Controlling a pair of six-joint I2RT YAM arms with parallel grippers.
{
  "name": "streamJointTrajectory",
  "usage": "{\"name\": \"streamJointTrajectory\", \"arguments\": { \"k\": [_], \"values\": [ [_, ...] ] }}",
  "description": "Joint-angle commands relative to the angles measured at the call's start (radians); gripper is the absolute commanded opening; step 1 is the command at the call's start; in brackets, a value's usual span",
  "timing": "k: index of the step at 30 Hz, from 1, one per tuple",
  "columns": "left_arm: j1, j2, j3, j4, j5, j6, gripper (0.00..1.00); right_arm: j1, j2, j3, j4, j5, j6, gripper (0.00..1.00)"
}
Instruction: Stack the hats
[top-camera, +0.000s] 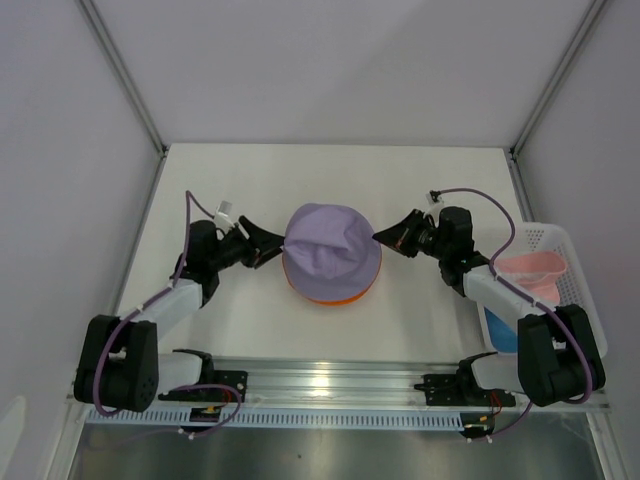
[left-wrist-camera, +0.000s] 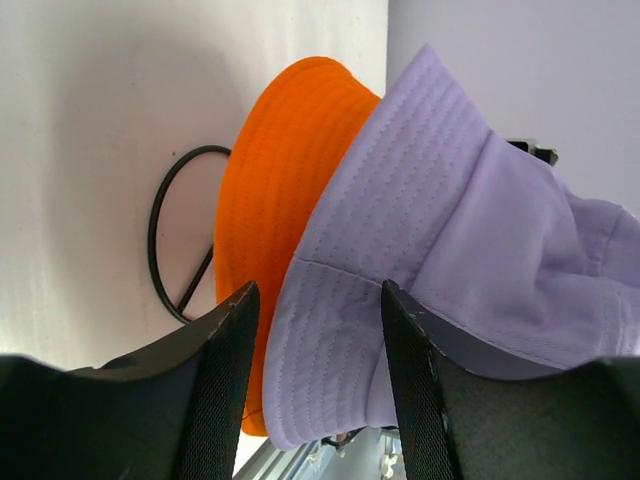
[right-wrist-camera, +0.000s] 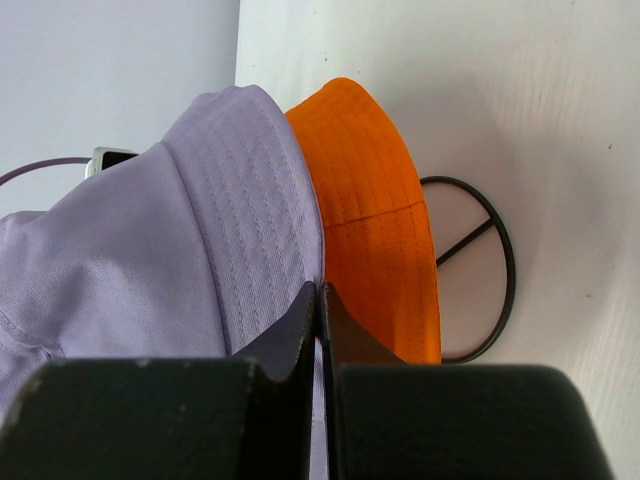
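Observation:
The pale purple hat (top-camera: 330, 245) lies over the orange hat (top-camera: 338, 296) at the table's middle, on the black wire stand. My left gripper (top-camera: 275, 243) is open at the hats' left edge; in the left wrist view the purple brim (left-wrist-camera: 340, 300) lies between its spread fingers (left-wrist-camera: 318, 300), with the orange hat (left-wrist-camera: 280, 180) beside it. My right gripper (top-camera: 385, 238) is shut on the purple hat's right brim; in the right wrist view its tips (right-wrist-camera: 320, 290) pinch the purple fabric (right-wrist-camera: 200, 230) next to the orange brim (right-wrist-camera: 375, 210). The pink hat (top-camera: 533, 268) and the blue hat (top-camera: 500, 330) lie in the basket.
The white slotted basket (top-camera: 560, 240) stands at the table's right edge beside my right arm. The stand's black ring base shows under the hats in the left wrist view (left-wrist-camera: 165, 240) and in the right wrist view (right-wrist-camera: 505, 270). Grey walls close in the table.

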Motion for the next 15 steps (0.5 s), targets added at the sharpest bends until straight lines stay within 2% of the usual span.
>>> {"name": "streamJointTrajectory", "arguments": {
  "k": [1,12,15],
  "values": [
    [0.001,0.005,-0.006,0.1,0.04,-0.008,0.55,-0.006,0.002,-0.01,0.012,0.022,-0.017,0.0],
    [-0.043,0.05,-0.033,0.255,0.083,-0.037,0.44,-0.006,0.013,-0.01,0.007,0.024,-0.01,0.0],
    [-0.054,0.05,-0.035,0.252,0.08,-0.03,0.3,-0.006,0.009,-0.009,-0.002,0.028,-0.017,0.0]
  ]
}}
